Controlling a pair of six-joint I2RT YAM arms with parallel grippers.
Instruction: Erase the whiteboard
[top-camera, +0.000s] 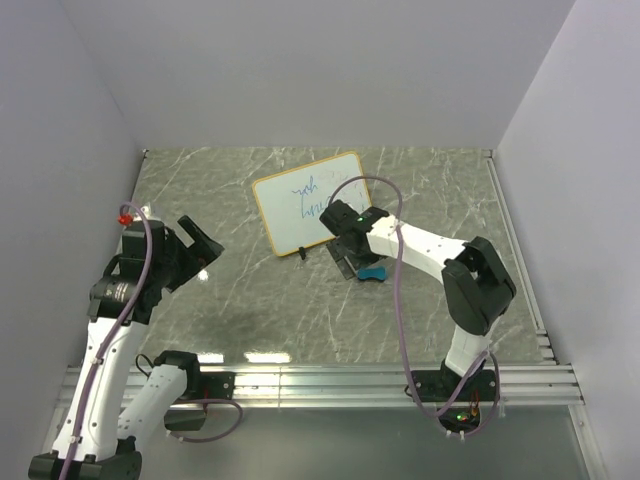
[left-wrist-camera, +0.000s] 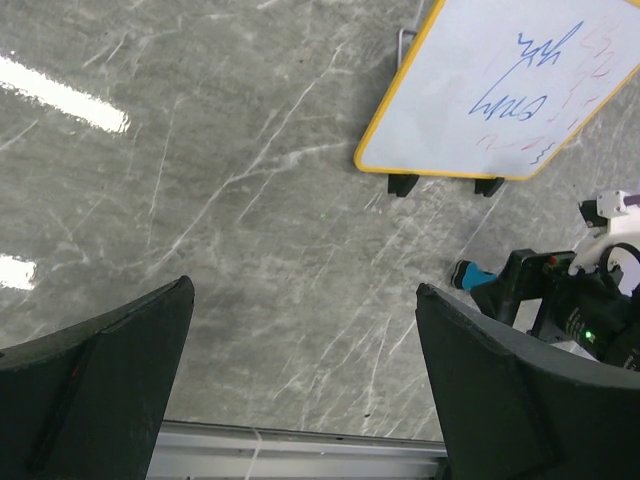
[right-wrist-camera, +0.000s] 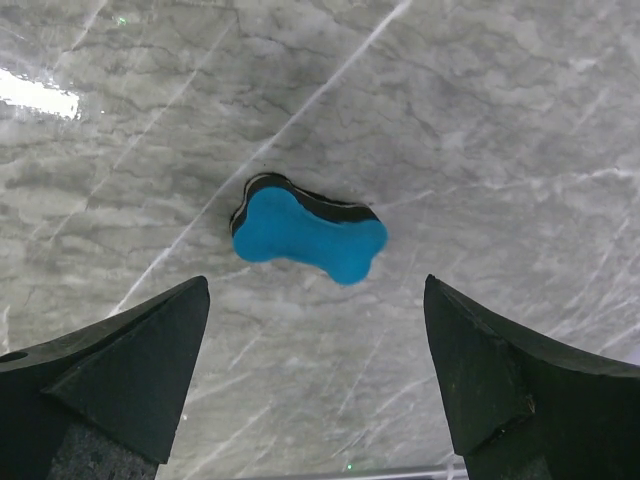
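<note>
Right wrist view gives you the right claw (right-wrist-camera: 315, 290) spread wide and empty, hovering over the blue eraser (right-wrist-camera: 308, 236), which lies flat on the marble tabletop (right-wrist-camera: 500, 120) just in front of the whiteboard (top-camera: 310, 200). That whiteboard stands on its black feet, with blue and red scribbles across it. Your left claw (left-wrist-camera: 302, 285), well left of the whiteboard, gapes open, holding nothing.
</note>
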